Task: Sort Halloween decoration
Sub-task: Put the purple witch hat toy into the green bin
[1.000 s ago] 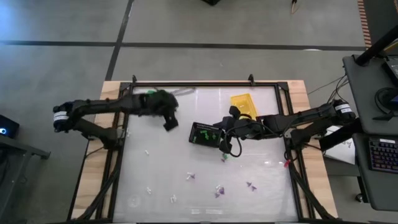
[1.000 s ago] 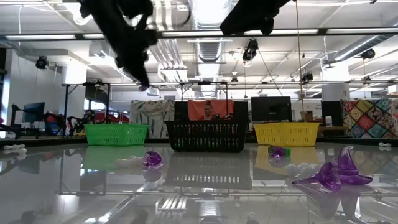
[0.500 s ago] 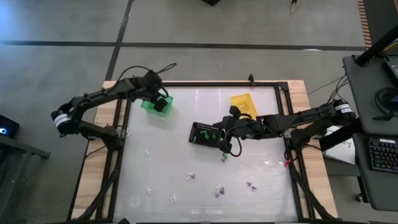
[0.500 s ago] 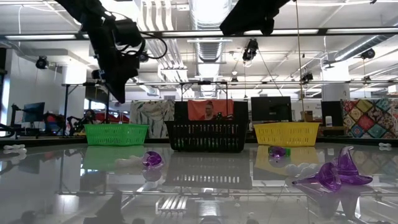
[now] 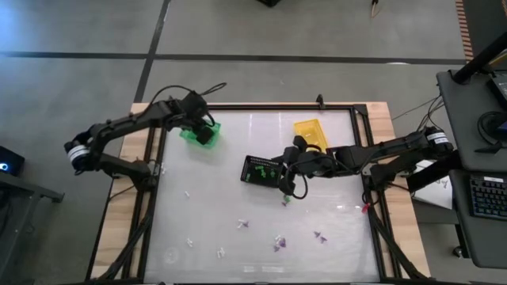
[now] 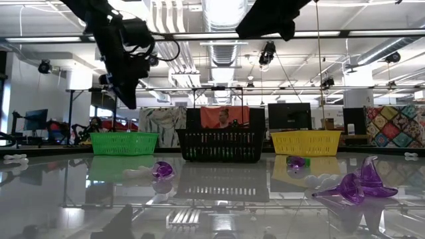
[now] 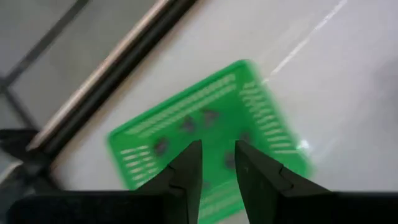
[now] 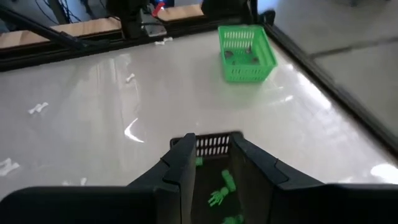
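Now left tool point(image 7: 215, 163) moved over green basket point(image 5: 195, 132), fingers apparently parted, empty.

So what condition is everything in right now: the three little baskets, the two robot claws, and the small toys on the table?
Green plastic basket: upright, dark bits inside.
Black plastic basket: upright, green trinkets inside.
Yellow plastic basket: upright, contents not visible.
Left gripper: above the green basket, fingers slightly apart, holding nothing.
Right gripper: above the black basket, fingers slightly apart, empty.
Purple and white trinkets: loose on the table, unsorted.
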Motion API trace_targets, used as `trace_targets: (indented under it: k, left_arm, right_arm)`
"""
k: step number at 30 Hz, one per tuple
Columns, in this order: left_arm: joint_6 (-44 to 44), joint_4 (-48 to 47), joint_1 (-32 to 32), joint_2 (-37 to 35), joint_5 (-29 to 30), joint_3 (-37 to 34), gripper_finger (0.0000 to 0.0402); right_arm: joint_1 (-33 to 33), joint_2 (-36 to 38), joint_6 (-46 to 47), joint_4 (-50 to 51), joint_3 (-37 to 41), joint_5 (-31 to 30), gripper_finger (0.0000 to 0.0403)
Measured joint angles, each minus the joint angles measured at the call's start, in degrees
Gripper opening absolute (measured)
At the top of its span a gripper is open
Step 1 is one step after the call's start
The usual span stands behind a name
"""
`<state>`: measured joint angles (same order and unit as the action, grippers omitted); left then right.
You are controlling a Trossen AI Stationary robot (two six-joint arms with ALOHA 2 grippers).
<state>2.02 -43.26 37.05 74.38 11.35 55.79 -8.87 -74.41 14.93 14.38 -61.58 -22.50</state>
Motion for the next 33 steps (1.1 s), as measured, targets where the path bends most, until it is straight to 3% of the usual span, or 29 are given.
trace_targets:
  k: [6, 14, 22, 33]
  left_arm:
    - [1.93, 3.40, -6.05, -2.32, -2.90, 0.00, 0.0081]
    - [1.24, 11.75, -18.57, -6.91, -3.05, 0.00, 0.0081]
    - [0.20, 17.50, -29.19, -10.39, -2.99, 0.00, 0.0082]
    - [0.40, 17.54, -31.67, -11.00, -2.79, -0.02, 0.0082]
  right_arm:
    - [-0.02, -0.02, 13.83, 9.29, 0.00, 4.24, 0.0091]
    - [-0.11, -1.76, 32.38, 21.83, -0.02, 16.75, 0.0091]
    - [-0.96, -8.95, 41.87, 29.30, 0.00, 26.97, 0.0091]
    - [-7.59, -12.20, 50.91, 35.58, -0.02, 34.38, 0.0091]
